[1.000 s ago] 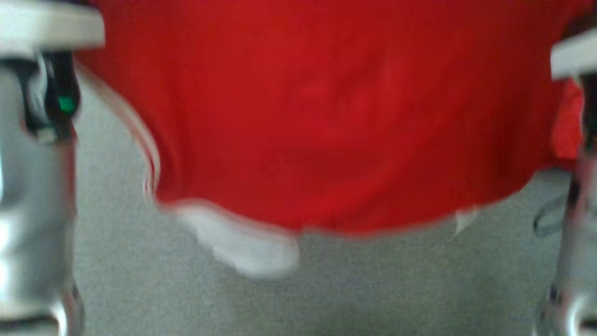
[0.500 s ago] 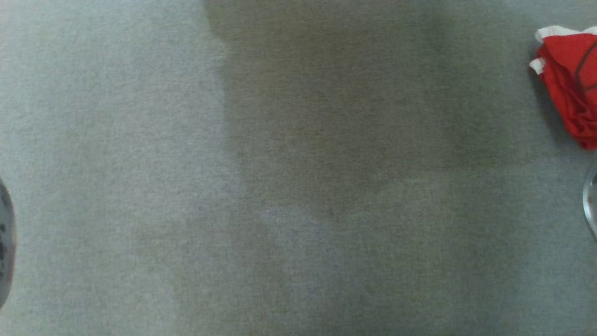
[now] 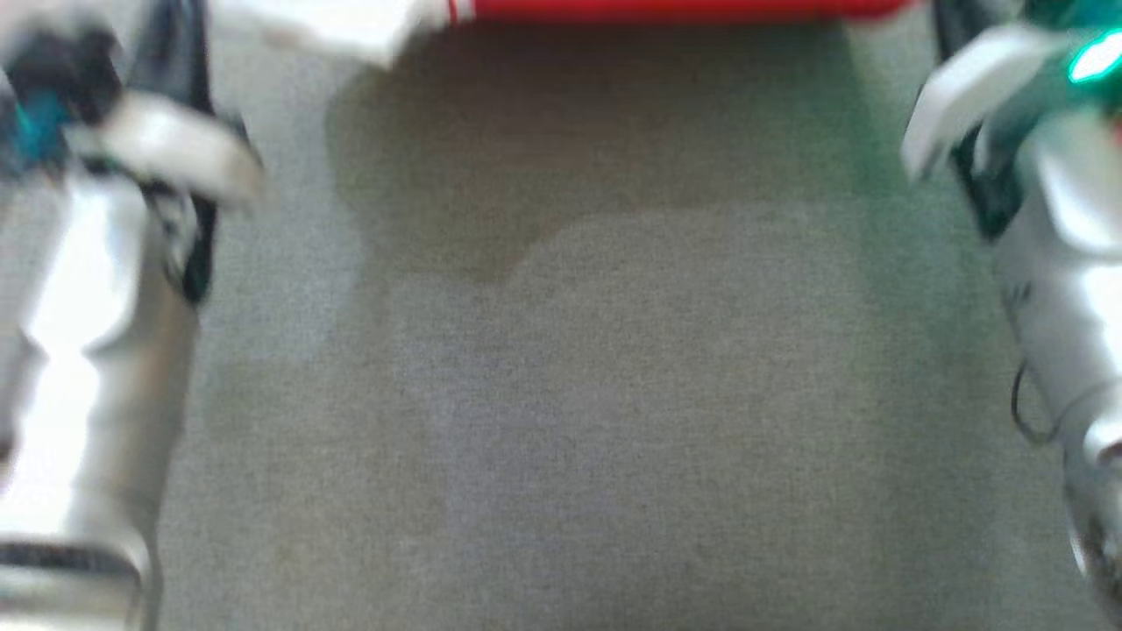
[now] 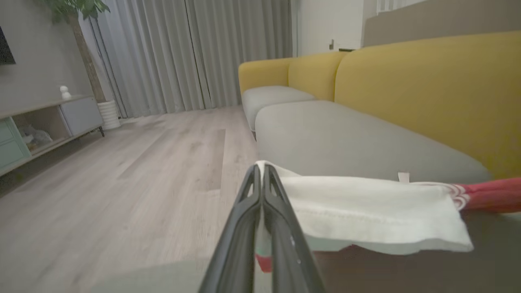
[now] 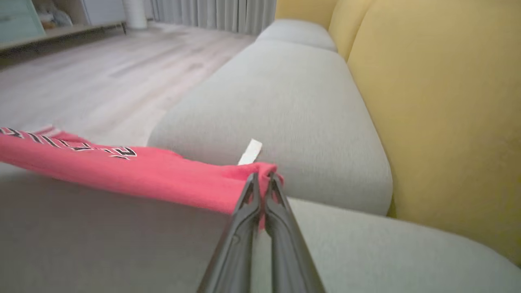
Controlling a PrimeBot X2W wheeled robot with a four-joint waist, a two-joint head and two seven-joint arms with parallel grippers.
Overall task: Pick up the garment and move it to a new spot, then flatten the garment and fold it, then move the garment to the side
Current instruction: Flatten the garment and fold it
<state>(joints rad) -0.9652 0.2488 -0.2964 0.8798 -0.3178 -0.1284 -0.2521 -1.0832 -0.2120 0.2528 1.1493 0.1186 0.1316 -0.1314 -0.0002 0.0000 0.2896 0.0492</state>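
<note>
The garment point(image 3: 666, 9) is red with a white part and shows as a strip along the top edge of the head view, stretched above the grey seat cushion point(image 3: 614, 394). My left gripper point(image 4: 261, 171) is shut on its white end point(image 4: 366, 211). My right gripper point(image 5: 260, 179) is shut on the red edge point(image 5: 122, 167), beside a small white label point(image 5: 250, 151). The cloth hangs taut between the two grippers, a little above the cushion. Both silver forearms point(image 3: 96, 307) point(image 3: 1061, 263) stand at the sides of the head view, blurred.
The yellow sofa backrest point(image 4: 427, 89) rises behind the grey seat cushions point(image 4: 346, 138). Beyond the sofa lie a wooden floor point(image 4: 142, 171), grey curtains point(image 4: 195, 53), a low sideboard point(image 4: 44, 122) and a potted plant point(image 4: 85, 49).
The head view has shifted a lot and is blurred. The red cloth filled its upper half a second ago and is now a thin strip at the top edge. Both grippers stay shut.
</note>
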